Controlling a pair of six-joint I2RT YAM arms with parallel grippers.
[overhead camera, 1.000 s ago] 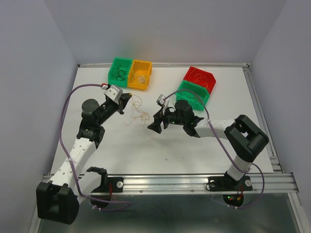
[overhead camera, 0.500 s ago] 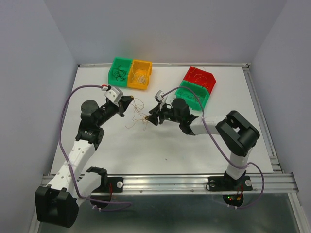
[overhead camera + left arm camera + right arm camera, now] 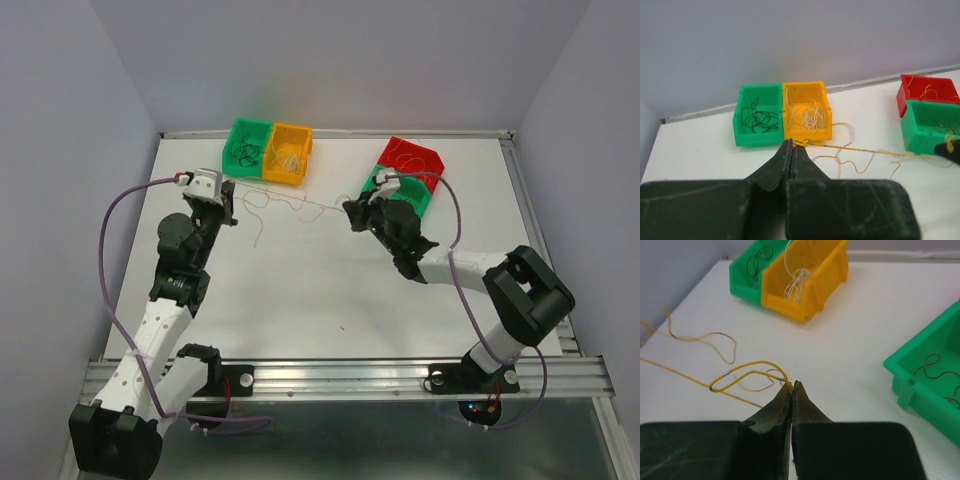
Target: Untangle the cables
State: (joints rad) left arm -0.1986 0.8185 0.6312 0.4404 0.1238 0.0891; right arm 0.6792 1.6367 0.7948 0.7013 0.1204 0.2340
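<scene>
Two arms (image 3: 165, 300) spread apart; left gripper (image 3: 792, 145), right gripper (image 3: 791, 386) pinch yellow cable (image 3: 855, 148).

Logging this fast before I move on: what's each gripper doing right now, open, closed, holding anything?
Left gripper: closed, pinching the yellow cable at its tips.
Right gripper: closed, also pinching the yellow cable, which runs taut between the two.

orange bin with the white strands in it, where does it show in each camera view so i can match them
Top external: the orange bin sits at the table's far edge, left of centre.
Left wrist: the orange bin is mid-picture, just beyond the left end effector.
Right wrist: the orange bin is top centre, seen at an angle.
Shared landmark: the green bin of dark strands, against its left side in every view.
</scene>
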